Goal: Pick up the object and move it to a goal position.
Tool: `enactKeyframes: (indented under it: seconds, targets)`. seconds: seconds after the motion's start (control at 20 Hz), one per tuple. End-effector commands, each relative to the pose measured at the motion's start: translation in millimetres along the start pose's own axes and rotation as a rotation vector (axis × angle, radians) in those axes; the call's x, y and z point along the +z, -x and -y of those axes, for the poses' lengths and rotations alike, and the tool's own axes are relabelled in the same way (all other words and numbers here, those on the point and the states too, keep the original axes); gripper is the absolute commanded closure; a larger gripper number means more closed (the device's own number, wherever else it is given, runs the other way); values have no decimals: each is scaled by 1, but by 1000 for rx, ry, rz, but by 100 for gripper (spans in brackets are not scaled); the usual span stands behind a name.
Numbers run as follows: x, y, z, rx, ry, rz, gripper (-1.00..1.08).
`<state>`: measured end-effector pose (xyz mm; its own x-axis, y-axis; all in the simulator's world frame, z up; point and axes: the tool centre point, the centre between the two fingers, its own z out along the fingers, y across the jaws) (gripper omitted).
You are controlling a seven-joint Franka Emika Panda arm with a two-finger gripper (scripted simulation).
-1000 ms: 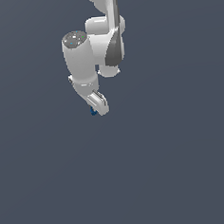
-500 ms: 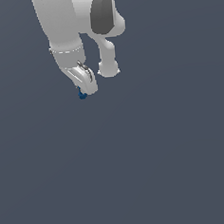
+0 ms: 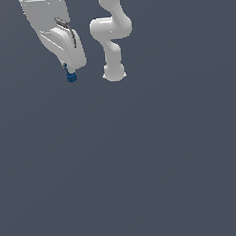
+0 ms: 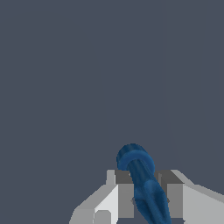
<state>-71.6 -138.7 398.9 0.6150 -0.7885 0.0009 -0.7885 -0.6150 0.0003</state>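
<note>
Between the two pale grey fingers of the white robot gripper (image 4: 142,199) sits the small dark blue, rounded elongated object (image 4: 141,181), pinched on both sides. Wrist view: the object's long axis runs out along the fingers, its rounded end projecting past the fingertips; it is slightly tilted rather than square to them. Exterior view: the object (image 3: 71,77) shows only as a blue tip below the gripper (image 3: 69,73), clear of the plain dark grey floor (image 3: 145,178). No goal marker is visible in either view. Judgement: the carry depends on this grip holding; direction to the goal cannot be determined.
</note>
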Motion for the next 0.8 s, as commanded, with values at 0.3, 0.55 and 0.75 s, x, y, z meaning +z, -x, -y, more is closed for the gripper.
enactKeyframes:
  seconds: [0.3,0.55,0.75]
  targets:
    - [-72,-15,-10,-2,0,1,108]
    - [-98,-21,-13,-3,0,1,108]
    - [-111,-24,-14,-4,0,1,108]
